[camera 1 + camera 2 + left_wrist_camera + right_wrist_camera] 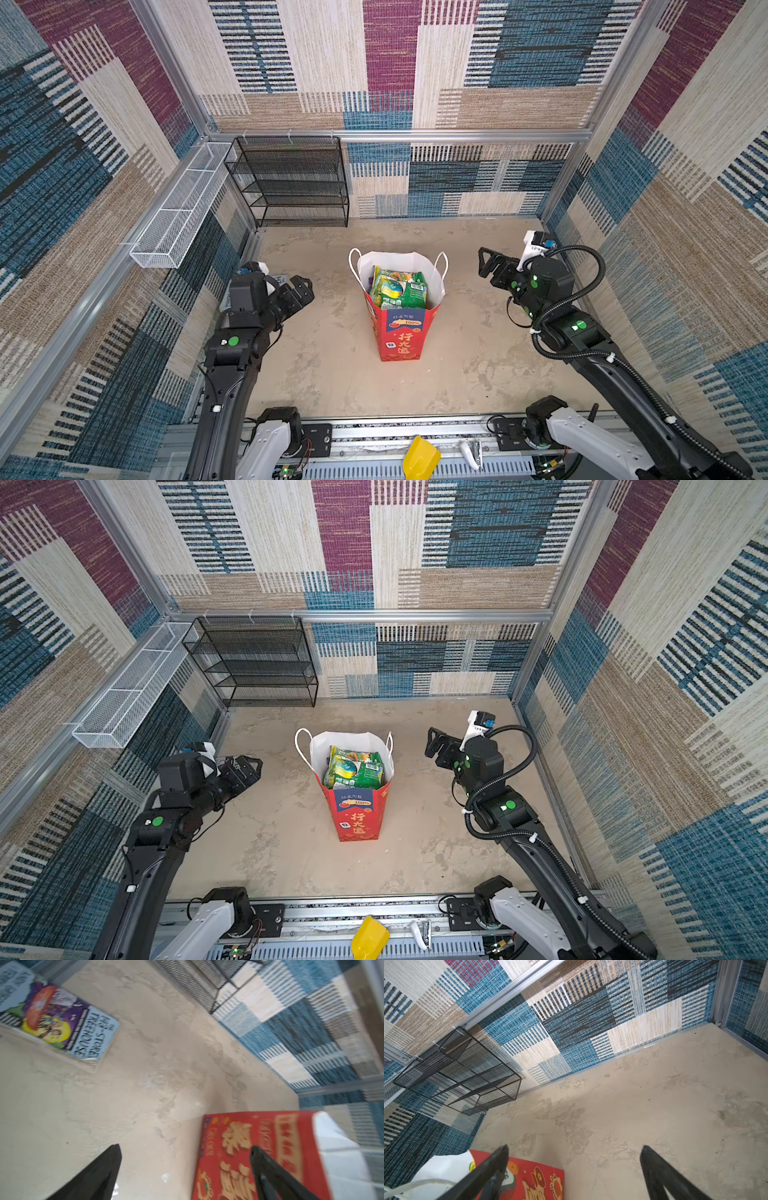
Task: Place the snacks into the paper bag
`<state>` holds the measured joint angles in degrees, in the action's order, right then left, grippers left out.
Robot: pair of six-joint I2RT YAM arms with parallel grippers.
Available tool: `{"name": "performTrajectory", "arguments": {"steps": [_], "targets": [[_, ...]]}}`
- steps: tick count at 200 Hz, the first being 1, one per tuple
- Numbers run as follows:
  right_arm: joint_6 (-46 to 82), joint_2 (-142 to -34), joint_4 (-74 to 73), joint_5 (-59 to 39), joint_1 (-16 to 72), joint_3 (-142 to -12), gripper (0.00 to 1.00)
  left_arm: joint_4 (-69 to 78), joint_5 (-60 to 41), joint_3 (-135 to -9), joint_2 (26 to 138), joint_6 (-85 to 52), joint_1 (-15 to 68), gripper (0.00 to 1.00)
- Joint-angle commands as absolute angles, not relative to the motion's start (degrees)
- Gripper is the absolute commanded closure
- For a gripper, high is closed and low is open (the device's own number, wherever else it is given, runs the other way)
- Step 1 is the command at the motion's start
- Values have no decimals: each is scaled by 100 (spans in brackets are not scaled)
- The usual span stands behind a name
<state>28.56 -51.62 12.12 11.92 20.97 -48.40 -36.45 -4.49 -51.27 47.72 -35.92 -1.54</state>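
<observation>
Left gripper (304,286), right gripper (483,261): two, spread wide, empty. Paper bag (401,338): one, centre frame. Snacks (398,289) inside: perhaps three visible.

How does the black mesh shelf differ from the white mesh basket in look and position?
The black mesh shelf is dark and the white mesh basket pale. The shelf has several stacked tiers; the basket is one long, narrow trough divided along its length. The shelf stands against the back wall; the basket runs along the left wall. Both are wire mesh.
</observation>
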Motion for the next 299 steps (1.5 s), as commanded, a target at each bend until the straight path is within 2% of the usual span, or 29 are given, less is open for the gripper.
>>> {"name": "performTrajectory", "arguments": {"steps": [1, 43, 57, 68, 86, 107, 137, 160, 207, 224, 238, 252, 267, 299], "targets": [[2582, -5219, 159, 1407, 1714, -4424, 0, -2858, 839, -4709, 4806, -3837, -180, 1], [2149, -5451, -1568, 766, 645, -3048, 0, -1867, 2041, -3956, 5183, -3548, -261, 1], [2044, -5480, -2399, 511, 327, -2495, 0, -1030, 2359, -3540, 5208, -3541, -255, 1], [2028, -5563, -2751, 631, 198, -2229, 0, -318, 2414, -3306, 5332, -3220, -255, 1], [1598, -5839, -3421, 906, 149, -1854, 0, -92, 2557, -3297, 5670, -2753, -255, 0], [1296, -6487, -4273, 1586, 128, -1404, 0, 713, 2431, -2946, 6077, -2464, -255, 1], [1158, -7090, -5610, 1604, 123, -929, 0, 2161, 2234, -2425, 6638, -1606, -246, 0], [1036, -7379, -5859, 1555, 119, -1055, 0, 3138, 1951, -2207, 7108, -1224, -246, 2], [492, -7772, -6115, 1522, 116, -1288, 0, 3434, 1677, -2449, 7849, -831, -228, 3], [308, -7975, -6152, 1351, 116, -1435, 0, 4820, 1860, -2084, 8242, -753, -229, 2], [228, -8321, -6494, 1306, 123, -1461, 0, 4194, 1747, -2182, 8024, -861, -229, 2], [164, -8554, -6554, 1212, 116, -1568, 0, 4697, 1749, -2113, 8230, -745, -229, 2], [123, -8576, -6409, 1111, 120, -1646, 0, 4402, 1655, -2187, 8158, -777, -230, 2], [36, -8611, -6569, 926, 128, -1581, 0, 4904, 1227, -2013, 8257, -542, -229, 1]]}}
